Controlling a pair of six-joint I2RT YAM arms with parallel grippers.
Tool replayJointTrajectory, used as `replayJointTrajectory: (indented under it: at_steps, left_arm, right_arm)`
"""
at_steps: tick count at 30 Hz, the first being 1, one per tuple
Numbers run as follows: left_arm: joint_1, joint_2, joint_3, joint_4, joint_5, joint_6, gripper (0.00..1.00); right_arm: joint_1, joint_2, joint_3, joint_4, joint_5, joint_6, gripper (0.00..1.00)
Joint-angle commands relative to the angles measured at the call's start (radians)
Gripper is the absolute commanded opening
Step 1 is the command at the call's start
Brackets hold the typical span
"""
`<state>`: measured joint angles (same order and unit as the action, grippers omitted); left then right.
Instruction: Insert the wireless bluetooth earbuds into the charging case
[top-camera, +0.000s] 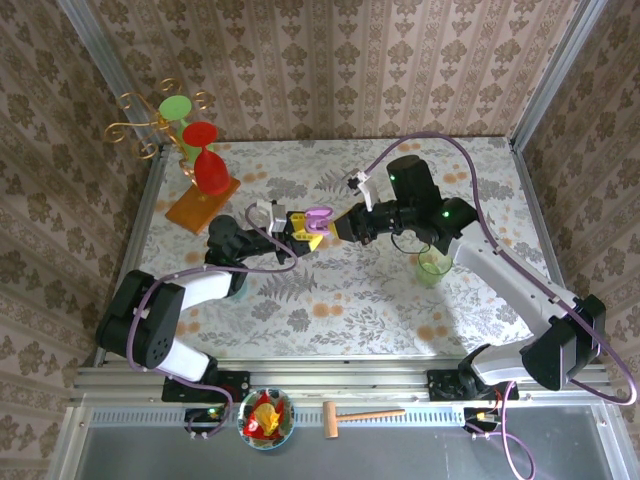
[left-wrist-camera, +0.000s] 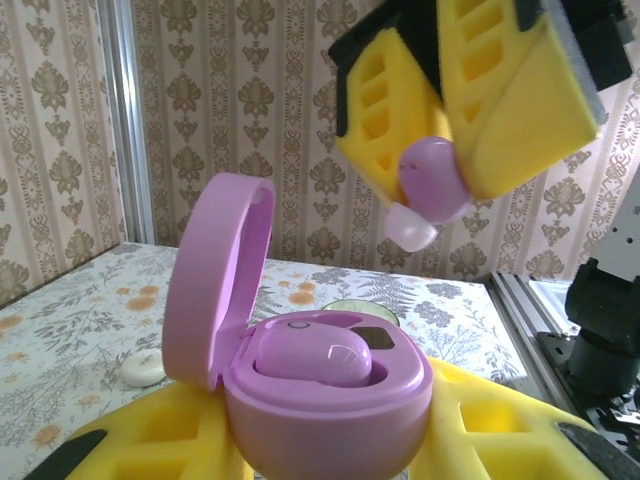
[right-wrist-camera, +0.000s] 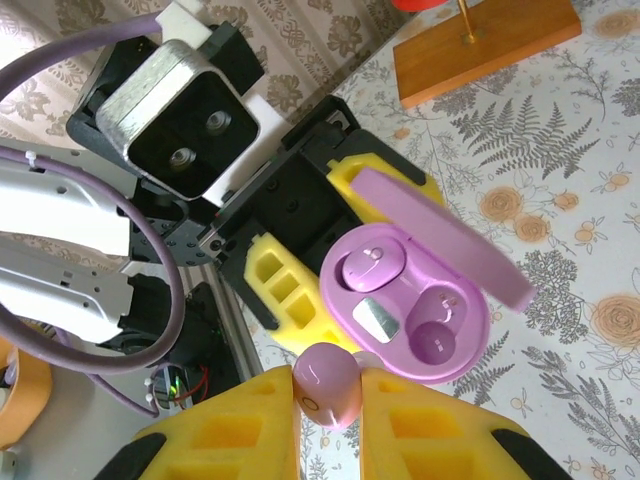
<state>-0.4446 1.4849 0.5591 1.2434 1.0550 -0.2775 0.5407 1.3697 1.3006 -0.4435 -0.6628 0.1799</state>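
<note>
Top external view: at the centre of the frame, above the floral counter (top-camera: 380, 300), two grippers meet. The left gripper (top-camera: 303, 230), part-closed, grips the lilac charging case (top-camera: 318, 214), whose lid (left-wrist-camera: 215, 290) stands hinged open. The right gripper (top-camera: 337, 227), nearly closed, pinches a lilac earbud (left-wrist-camera: 435, 180) between its yellow fingers. Left wrist view: that earbud hangs at upper right, above the case and apart from it. A second earbud (left-wrist-camera: 310, 355) sits in one socket of the case. Right wrist view: the other socket (right-wrist-camera: 435, 340) lies bare, below and right of centre.
</note>
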Motion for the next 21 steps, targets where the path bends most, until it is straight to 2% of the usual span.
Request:
replayJointTrajectory:
  at_steps: [1,21]
  left_arm:
    - [-0.005,-0.015,0.024,0.044,0.053,-0.013,0.20]
    - [-0.037,-0.035,0.019,0.045,0.045,0.018,0.20]
  right_arm:
    - [-0.011,0.008,-0.014,0.045,-0.015,0.021,0.18]
    - [-0.015,0.072,-0.043,0.031,-0.027,0.032,0.18]
